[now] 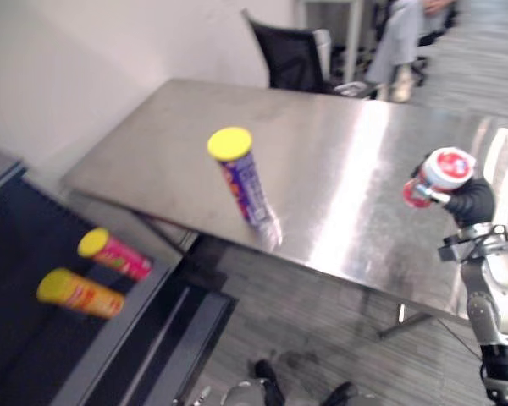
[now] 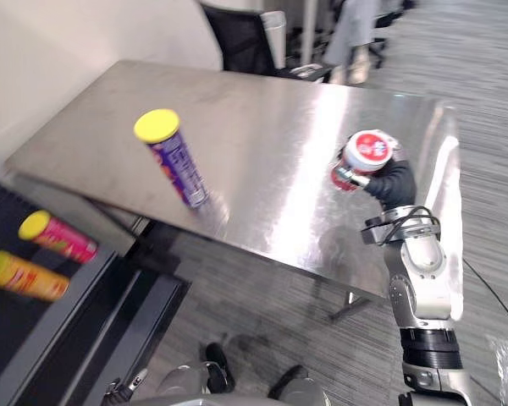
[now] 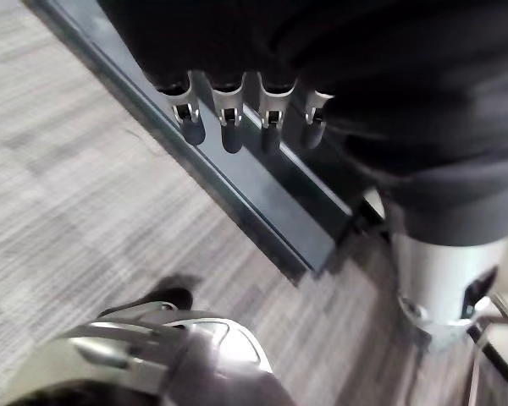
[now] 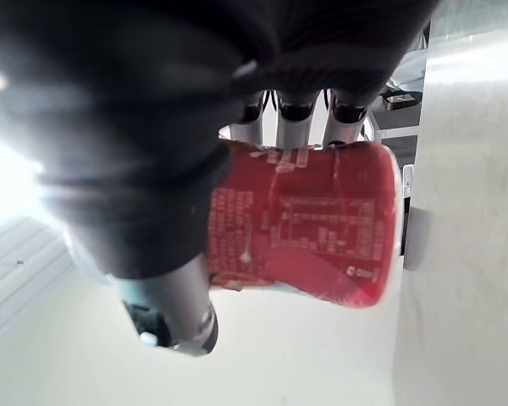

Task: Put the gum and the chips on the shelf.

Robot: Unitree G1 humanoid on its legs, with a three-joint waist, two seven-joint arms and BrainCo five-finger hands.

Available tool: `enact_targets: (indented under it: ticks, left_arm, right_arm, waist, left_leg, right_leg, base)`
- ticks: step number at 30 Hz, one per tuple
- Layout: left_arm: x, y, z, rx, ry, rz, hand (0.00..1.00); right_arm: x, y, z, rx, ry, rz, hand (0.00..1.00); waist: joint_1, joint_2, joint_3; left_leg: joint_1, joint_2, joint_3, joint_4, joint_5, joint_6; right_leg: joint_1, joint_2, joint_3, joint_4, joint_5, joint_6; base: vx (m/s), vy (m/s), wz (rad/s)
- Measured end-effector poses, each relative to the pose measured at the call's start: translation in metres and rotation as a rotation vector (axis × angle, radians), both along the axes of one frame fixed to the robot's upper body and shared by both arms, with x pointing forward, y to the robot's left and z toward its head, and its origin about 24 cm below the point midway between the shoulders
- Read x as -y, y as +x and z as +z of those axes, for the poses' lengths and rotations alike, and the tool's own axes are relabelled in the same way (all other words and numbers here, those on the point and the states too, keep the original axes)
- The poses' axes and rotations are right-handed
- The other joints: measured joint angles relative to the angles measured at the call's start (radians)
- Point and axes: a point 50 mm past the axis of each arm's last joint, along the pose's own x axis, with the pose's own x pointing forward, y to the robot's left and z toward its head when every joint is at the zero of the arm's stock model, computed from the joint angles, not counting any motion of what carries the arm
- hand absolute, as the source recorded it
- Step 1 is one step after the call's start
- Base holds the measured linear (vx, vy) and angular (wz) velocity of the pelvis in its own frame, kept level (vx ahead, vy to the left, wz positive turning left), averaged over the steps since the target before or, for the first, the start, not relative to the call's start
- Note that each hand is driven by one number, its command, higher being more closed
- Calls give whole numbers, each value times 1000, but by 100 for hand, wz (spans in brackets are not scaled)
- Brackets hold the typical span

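Note:
A red gum tub (image 1: 440, 173) with a white lid is off the table in my right hand (image 1: 470, 201), above the steel table's (image 1: 339, 135) right part. In the right wrist view the fingers and thumb curl round the tub (image 4: 313, 228). A purple chips can (image 1: 241, 178) with a yellow lid stands tilted on the table near its front edge, well left of that hand. The dark shelf (image 1: 17, 245) lies at the lower left. My left hand (image 3: 229, 118) hangs with relaxed fingers over the grey floor beside the shelf's base rail (image 3: 262, 194).
On the shelf stand a pink can (image 1: 114, 254) and an orange can (image 1: 79, 293), both with yellow lids. A black chair (image 1: 292, 55) stands behind the table, and a seated person (image 1: 398, 42) is further back. Striped grey floor separates shelf and table.

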Motion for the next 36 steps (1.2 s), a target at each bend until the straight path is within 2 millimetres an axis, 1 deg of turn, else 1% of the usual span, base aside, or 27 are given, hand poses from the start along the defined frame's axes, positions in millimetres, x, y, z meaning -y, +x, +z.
enact_targets:
  ticks: [1,2,4,5,6,7,8,9,10,12,14,15,17,18,20,21,25,26,28,29,30,31,33,34,35,36]
  left_arm:
    - [4,-6,-1,-15,-11,6,0]
    - [5,-11,-2,-23,-16,7,0]
    - [6,-9,-2,-16,-15,-15,0]
    - [8,-7,-2,-6,-22,-40,0]
    - [9,-5,-2,-1,-24,-57,0]
    - [9,-5,-1,1,-21,-69,0]
    - [8,-3,-1,7,-13,-83,0]
    - [5,-2,0,10,-4,-97,0]
    - [3,-2,0,10,2,-101,0]
    - [-2,-5,0,-7,14,-107,0]
    - [-5,-10,0,-30,23,-104,0]
    - [-7,-17,-1,-50,27,-98,0]
    - [-8,-22,-1,-65,28,-87,0]
    - [-11,-24,0,-69,33,-80,0]
    - [-15,-23,1,-68,43,-75,0]
    - [-17,-24,1,-65,46,-60,0]
    - [-17,-24,1,-46,29,-7,0]
    - [-15,-23,1,-31,19,26,0]
    - [-11,-23,1,-9,6,70,0]
    - [-7,-22,0,2,-6,95,0]
    - [-4,-21,0,9,-8,101,0]
    - [-3,-20,0,12,-3,108,0]
    - [-8,-18,3,29,45,203,0]
    - [-10,-18,4,29,63,222,0]
    - [-15,-17,6,33,94,261,0]
    - [-17,-18,7,26,113,298,0]
  right_arm:
    - [1,-1,-2,-7,0,-2,100]
    - [3,-3,-7,-25,0,-10,100]
    - [5,-6,-11,-40,6,-24,100]
    - [8,-8,-14,-47,27,-48,100]
    - [10,-9,-17,-49,48,-70,100]
    - [10,-9,-17,-48,56,-79,100]
    - [11,-10,-18,-49,62,-89,100]
    - [11,-11,-21,-56,73,-99,100]
    - [11,-12,-23,-60,82,-103,100]
    - [6,-12,-29,-67,100,-101,100]
    - [4,-15,-36,-89,109,-103,100]
    - [5,-18,-42,-113,109,-108,100]
    - [6,-21,-46,-131,108,-115,100]
    - [6,-23,-48,-138,107,-115,100]
    - [6,-23,-48,-139,100,-113,100]
    - [3,-22,-48,-141,81,-100,100]
    - [-4,-20,-48,-143,59,-43,100]
    - [-7,-19,-47,-136,49,-16,100]
    - [-14,-13,-42,-117,36,30,100]
    - [-21,-10,-39,-108,25,70,100]
    - [-28,-8,-39,-106,14,111,100]
    - [-33,-6,-39,-110,9,134,100]
    - [-48,-4,-45,-142,-10,223,100]
    - [-52,-4,-47,-150,-15,245,100]
    - [-61,-4,-50,-165,-24,289,100]
    - [-66,-6,-54,-179,-23,315,100]
  waist:
    - [-11,4,-2]
    - [-14,8,-5]
    - [-18,15,-9]
    - [-26,23,-14]
    - [-34,29,-17]
    - [-38,32,-19]
    - [-38,35,-22]
    - [-38,24,-23]
    - [-35,15,-24]
    - [-30,-7,-25]
    - [-26,-18,-29]
    - [-19,-20,-32]
    - [-14,-19,-41]
    - [-12,-22,-48]
    - [-9,-31,-58]
    - [-7,-32,-70]
    - [-5,-22,-82]
    - [-4,-17,-84]
    - [3,-15,-85]
    - [13,-15,-85]
    - [22,-18,-83]
    - [24,-20,-82]
    - [45,-31,-77]
    - [50,-34,-75]
    - [57,-39,-72]
    - [61,-32,-67]
  left_leg:
    - [44,-3,9,-12,-10,-24]
    - [111,-5,4,-70,-8,-47]
    - [162,-11,-2,-137,-10,-84]
    - [200,-15,-3,-194,0,-108]
    - [228,-25,-5,-261,-6,-134]
    - [239,-32,-8,-293,-10,-139]
    - [240,-44,-7,-330,-27,-162]
    - [238,-60,-13,-350,-44,-173]
    - [238,-70,-14,-357,-51,-174]
    - [237,-105,-25,-376,-101,-172]
    - [235,-122,-30,-378,-110,-156]
    - [234,-127,-27,-376,-132,-146]
    - [236,-127,-24,-375,-137,-140]
    - [235,-126,-22,-373,-139,-137]
    - [226,-121,-15,-356,-147,-136]
    - [211,-110,-10,-336,-156,-142]
    - [199,-87,-4,-306,-152,-151]
    - [198,-82,-4,-305,-152,-151]
    - [199,-80,-4,-305,-152,-151]
    - [201,-82,-6,-305,-152,-151]
    - [203,-87,-13,-302,-153,-151]
    - [204,-90,-21,-298,-153,-151]
    - [206,-102,-65,-281,-155,-146]
    - [206,-104,-72,-277,-158,-142]
    - [200,-109,-110,-266,-166,-130]
    - [194,-110,-160,-252,-181,-113]
  right_leg:
    - [-1,-2,-30,0,-1,-2]
    - [-13,0,-75,10,-2,-4]
    - [-35,-1,-117,32,-7,-11]
    - [-48,-7,-157,64,-15,-23]
    - [-61,-24,-190,112,-24,-37]
    - [-69,-36,-202,137,-28,-45]
    - [-81,-67,-224,189,-33,-53]
    - [-85,-102,-243,230,-34,-53]
    - [-86,-118,-249,243,-34,-53]
    - [-87,-160,-260,271,-27,-46]
    - [-86,-169,-257,257,6,-41]
    - [-80,-161,-235,226,38,-32]
    - [-77,-150,-215,204,55,-7]
    - [-77,-140,-199,194,59,-2]
    - [-79,-125,-190,171,62,-6]
    - [-87,-110,-187,157,71,-21]
    - [-92,-92,-185,144,69,-32]
    - [-92,-87,-185,144,69,-32]
    - [-91,-86,-186,144,69,-32]
    - [-89,-91,-186,147,69,-32]
    - [-81,-103,-190,154,70,-30]
    - [-73,-110,-194,159,72,-27]
    - [-48,-147,-195,190,85,-10]
    - [-40,-156,-194,198,88,-5]
    - [-34,-168,-161,221,102,-2]
    - [-42,-173,-36,251,136,-31]
  base:
    - [-86,-107,120]
    - [-119,-33,109]
    - [-127,43,85]
    - [-161,162,88]
    - [-168,199,85]
    - [-182,239,72]
    - [-193,220,63]
    - [-200,203,56]
    - [-193,164,48]
    - [-193,149,28]
    - [-176,115,4]
    - [-151,89,-5]
    - [-140,116,-6]
    - [-81,128,-7]
    - [1,84,-9]
    - [57,50,-9]
    - [113,35,-5]
    - [113,20,-1]
    - [97,16,-1]
    - [65,15,9]
    - [64,17,18]
    - [62,18,37]
    - [54,28,48]
    - [42,49,60]
    - [45,71,82]
    - [48,139,102]
